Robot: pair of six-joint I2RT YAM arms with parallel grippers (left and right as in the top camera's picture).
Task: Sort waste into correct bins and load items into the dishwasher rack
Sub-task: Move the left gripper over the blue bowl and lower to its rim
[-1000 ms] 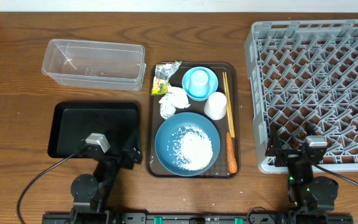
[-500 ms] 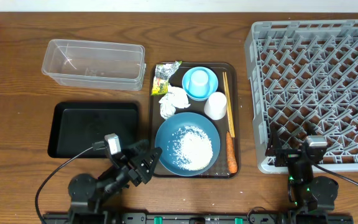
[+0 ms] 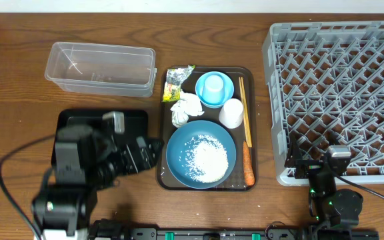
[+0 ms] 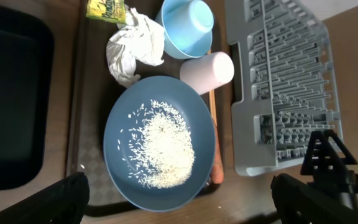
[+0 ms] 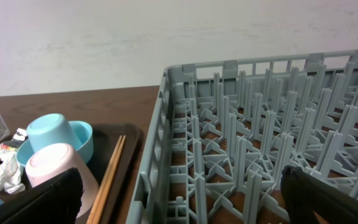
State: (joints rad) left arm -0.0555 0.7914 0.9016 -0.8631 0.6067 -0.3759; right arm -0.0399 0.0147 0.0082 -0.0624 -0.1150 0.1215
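Overhead looks straight down on my whole desk point(image 3: 19, 80). My left wrist view hangs high, facing down onto the blue plate point(image 4: 201, 118). My right sits low, level across the rack point(image 5: 241, 137). All share the white cup point(image 5: 51, 165).

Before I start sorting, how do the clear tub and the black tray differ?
The clear tub is see-through with taller walls, while the black tray is opaque and shallow. The tub sits farther back and uncovered, while the tray lies nearer the robot, partly under the left arm. Both are rectangular and show no waste inside.
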